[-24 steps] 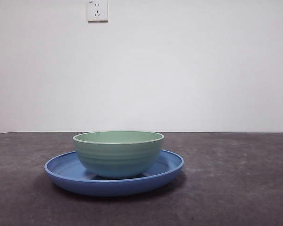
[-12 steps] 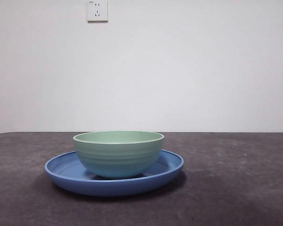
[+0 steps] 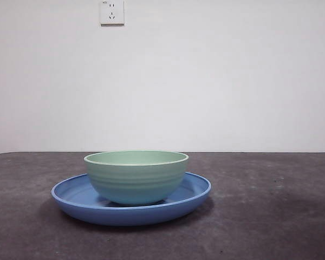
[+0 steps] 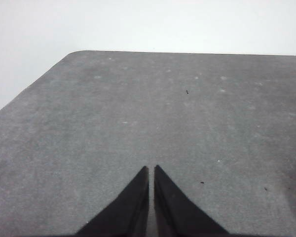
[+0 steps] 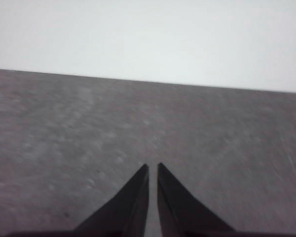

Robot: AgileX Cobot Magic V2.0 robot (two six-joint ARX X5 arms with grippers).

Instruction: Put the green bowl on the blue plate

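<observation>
Green bowl (image 3: 136, 176) sits on blue plate (image 3: 131, 201) (front view only).

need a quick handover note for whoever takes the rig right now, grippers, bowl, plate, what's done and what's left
Left gripper: shut, holding nothing, over bare table, away from the dishes.
Right gripper: shut, holding nothing, also over bare table.
Green bowl: sits upright inside the blue plate, roughly centred; no arm shows in the front view.
Done: the bowl is on the plate.
Left: nothing visible remains to be done.
</observation>
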